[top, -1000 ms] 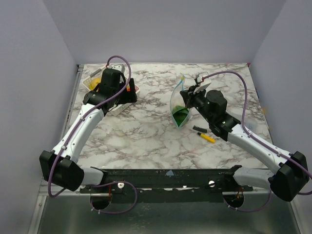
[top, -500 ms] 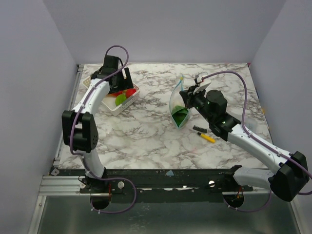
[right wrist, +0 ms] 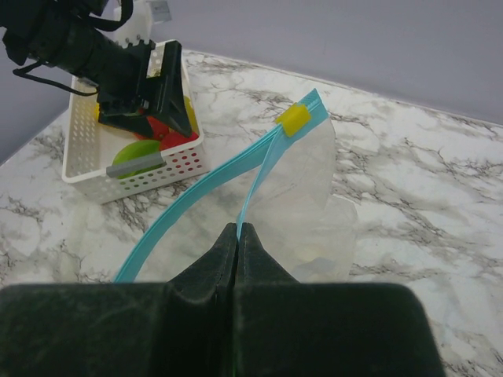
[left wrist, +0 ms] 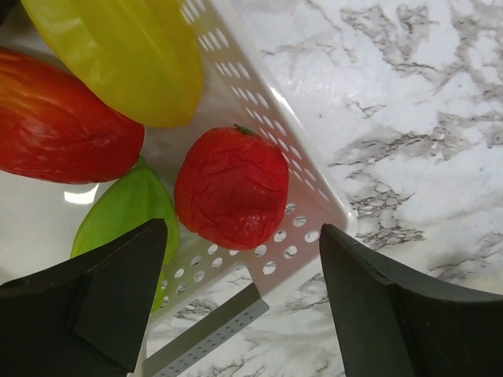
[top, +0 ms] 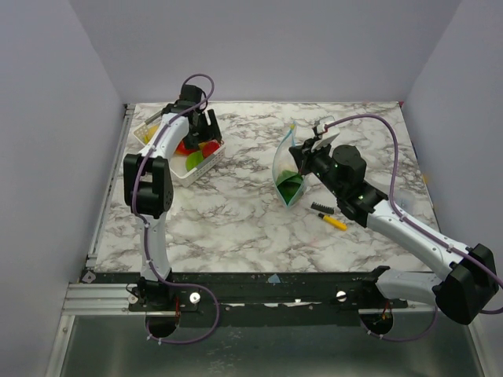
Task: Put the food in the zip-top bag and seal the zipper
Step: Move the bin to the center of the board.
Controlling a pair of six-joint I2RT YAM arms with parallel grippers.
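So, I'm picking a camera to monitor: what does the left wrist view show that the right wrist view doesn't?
Only left wrist: the wrinkled red fruit close up in the white basket's corner, just ahead of the open left end effector. Only right wrist: the zip-top bag, its teal zipper with yellow slider, pinched by the shut right end effector. Both: the basket, red and green food in it, the marble table.

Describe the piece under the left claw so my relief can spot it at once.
Find the white slatted basket at the far left of the table. In its corner, below the open left claw, lies a round red fruit with crinkled skin and a tiny green stem. Its neighbours are a longer red-orange piece, a yellow one and a plump green one.
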